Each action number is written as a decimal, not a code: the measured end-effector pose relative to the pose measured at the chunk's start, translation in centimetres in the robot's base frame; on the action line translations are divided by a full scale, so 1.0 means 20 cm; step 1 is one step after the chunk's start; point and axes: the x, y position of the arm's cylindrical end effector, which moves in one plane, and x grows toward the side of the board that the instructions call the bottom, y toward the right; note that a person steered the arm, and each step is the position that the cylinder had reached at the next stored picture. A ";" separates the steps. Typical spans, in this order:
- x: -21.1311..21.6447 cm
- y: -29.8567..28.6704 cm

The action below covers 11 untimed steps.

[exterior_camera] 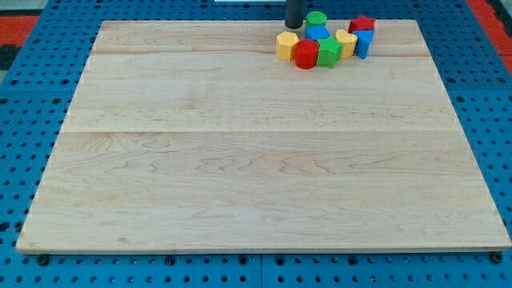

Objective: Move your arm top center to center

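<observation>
My tip is at the top centre of the wooden board, just above and left of a tight cluster of blocks. The cluster holds a yellow block at its left, a red cylinder, a green star-like block, a second yellow block, a blue block at the right, a red star-like block, a green cylinder and a blue block under it. The tip stands close beside the green cylinder and above the left yellow block; contact cannot be told.
The board lies on a blue perforated table. Red surfaces show at the top left corner and the top right corner.
</observation>
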 end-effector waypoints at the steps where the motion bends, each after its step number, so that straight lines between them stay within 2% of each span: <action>1: 0.00 -0.02; 4: 0.00 -0.05; 5: 0.00 -0.34; 6: 0.11 -0.66; 7: 0.72 -0.66; 8: 1.03 -0.32; 9: 1.06 -0.21; 11: 1.09 -0.22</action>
